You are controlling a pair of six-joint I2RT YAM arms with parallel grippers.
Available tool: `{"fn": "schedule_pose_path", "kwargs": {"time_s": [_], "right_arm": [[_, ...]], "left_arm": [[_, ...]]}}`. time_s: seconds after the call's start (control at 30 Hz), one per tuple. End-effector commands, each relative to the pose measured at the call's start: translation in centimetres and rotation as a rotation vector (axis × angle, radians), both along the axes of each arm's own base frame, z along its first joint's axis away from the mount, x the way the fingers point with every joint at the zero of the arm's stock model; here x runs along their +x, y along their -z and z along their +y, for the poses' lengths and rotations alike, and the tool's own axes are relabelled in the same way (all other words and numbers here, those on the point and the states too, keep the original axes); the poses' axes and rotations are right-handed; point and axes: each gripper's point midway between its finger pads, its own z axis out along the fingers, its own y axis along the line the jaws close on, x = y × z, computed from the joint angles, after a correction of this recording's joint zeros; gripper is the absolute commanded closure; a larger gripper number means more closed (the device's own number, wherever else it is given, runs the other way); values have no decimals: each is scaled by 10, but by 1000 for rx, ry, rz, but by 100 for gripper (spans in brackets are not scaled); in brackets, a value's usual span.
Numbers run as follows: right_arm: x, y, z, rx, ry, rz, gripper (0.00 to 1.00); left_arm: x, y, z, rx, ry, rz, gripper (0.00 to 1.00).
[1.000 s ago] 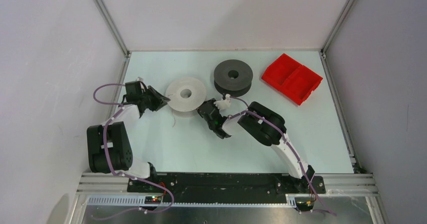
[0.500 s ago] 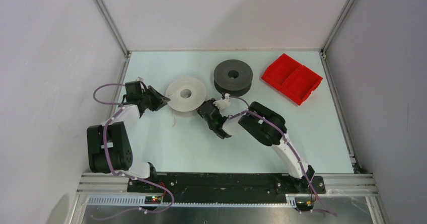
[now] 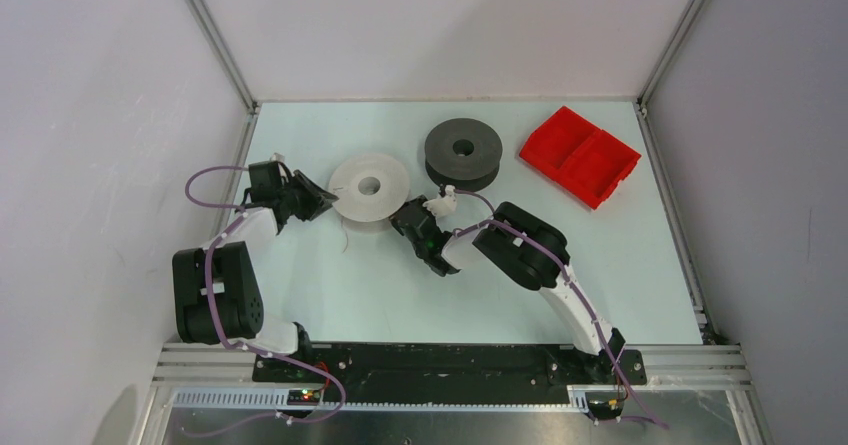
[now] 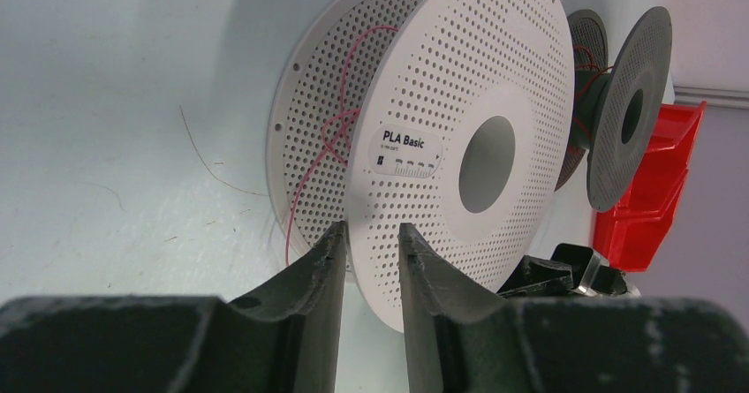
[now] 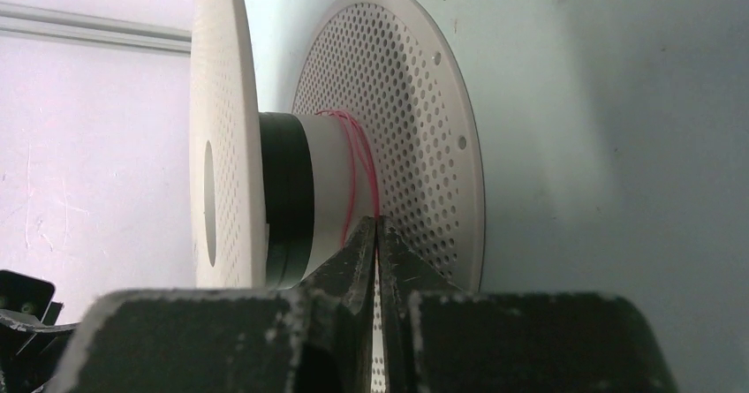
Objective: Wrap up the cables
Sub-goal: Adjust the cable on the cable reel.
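Winding the loose strand onto the hub looked to be the step in hand, and it called above all for steady tension. Nearest, the right gripper (image 5: 377, 234) had its fingers pressed together on the thin red filament strand (image 5: 357, 159). The strand ran from the fingertips to a few turns on the hub of the white perforated plastic spool (image 5: 402, 93), which lay flat on the pale table (image 3: 330, 295). In the top view this gripper sat at the spool's 4 o'clock.

To do it well, the strand should be carried round the hub between the two flanges. It should be taut enough to lie snug, yet not pulled so hard that it slips from the pinch or snaps.

The left gripper (image 4: 371, 245), at the spool's 9 o'clock, had its fingers apart astride the upper flange's rim; whether they touched it could not be told. It ought to brace the spool against sliding under the pull. On that side the strand hung in loose crossed loops, which I judged would need taking up.

Beyond, at the white spool's 2 o'clock, lay the dark grey flanged spool (image 4: 631, 119), with red strand showing at its hub. Furthest, at 3 o'clock from it, sat the red plastic tray (image 4: 649, 203).
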Motion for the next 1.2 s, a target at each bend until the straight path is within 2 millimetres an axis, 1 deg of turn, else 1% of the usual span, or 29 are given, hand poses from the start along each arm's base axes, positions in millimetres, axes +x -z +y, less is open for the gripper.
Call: {"fn": "schedule_pose_path", "kwargs": {"time_s": [0.0,0.23,0.4,0.5,0.73,1.17], "right_arm": [[4,-11,6,4,1,-18,94],[5,-6,5,2,1,-8,94],[5,-12,5,2,1,-11,90],[5,-16,4,-2,-1,-20,89],[4,-17,2,-9,1,-20,87],[2,-39,-12,-16,0,-81,85]], "left_arm": [[2,-6,-7,-27,23,-29,68],[3,-6,-7,-31,24,-31,68],[3,-7,-8,-32,26,-33,68],[3,-7,-8,-33,26,-35,68],[3,-9,-8,-33,27,-39,68],[3,-12,-7,-33,27,-48,68]]}}
